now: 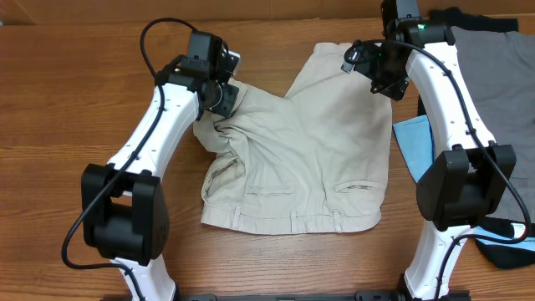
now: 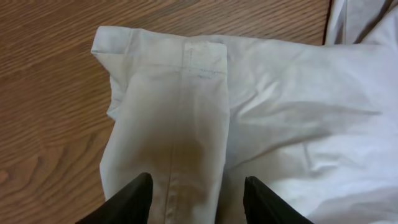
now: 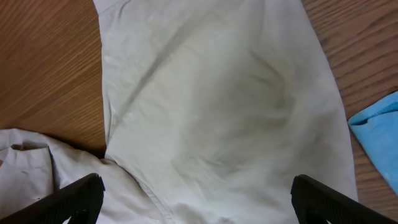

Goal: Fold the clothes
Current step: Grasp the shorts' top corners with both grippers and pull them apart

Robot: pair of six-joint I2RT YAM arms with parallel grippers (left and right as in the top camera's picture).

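Note:
Beige shorts [image 1: 309, 146] lie on the wooden table with the waistband toward the front. The left leg is bunched and folded over near the table's middle left. My left gripper [image 1: 224, 92] is open over that bunched leg. In the left wrist view its fingers [image 2: 196, 196] straddle a fold of the fabric [image 2: 180, 124] without closing on it. My right gripper [image 1: 380, 71] is open above the right leg. In the right wrist view its fingers [image 3: 196, 199] are spread wide over flat beige cloth [image 3: 217, 106].
A grey garment [image 1: 493, 75] lies at the far right. A blue cloth [image 1: 414, 138] lies beside the shorts, also showing in the right wrist view [image 3: 379, 134]. Dark clothes [image 1: 506, 242] sit at the front right. Bare wood [image 1: 67, 100] spans the left.

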